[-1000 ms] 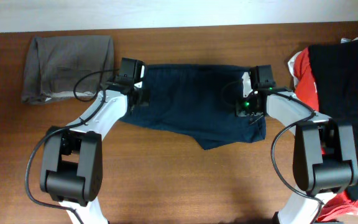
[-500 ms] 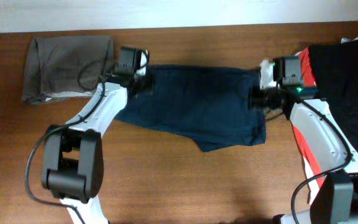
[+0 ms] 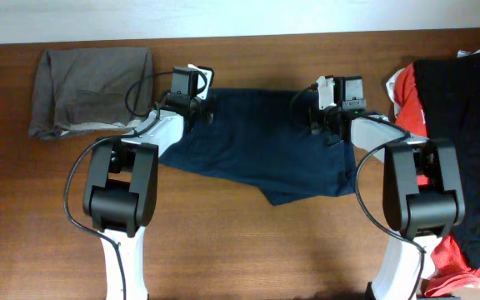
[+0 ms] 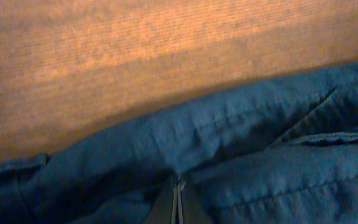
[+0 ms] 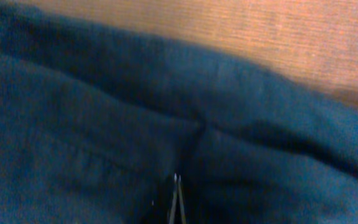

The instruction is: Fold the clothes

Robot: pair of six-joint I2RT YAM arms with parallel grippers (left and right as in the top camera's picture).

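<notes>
Left gripper (image 4: 178, 194) is pinched tight, and the cloth puckers right at its tips, but it is empty, moving over the navy garment (image 3: 257, 142) toward the far hem. Right gripper (image 5: 175, 186) does the same, empty and heading toward that hem. The garment lies spread flat on the table (image 3: 248, 242), stretching between the two grippers and back toward the arm bases. Reaching toward the hem at both ends looks like the setup for lifting that edge evenly and carrying it over in one fold. Outboard of the left gripper sits a grey-brown garment (image 3: 90, 79), already folded. Outboard of the right, a red-orange garment (image 3: 407, 100) and a black garment (image 3: 465, 108) wait in a heap, clear of the work.
</notes>
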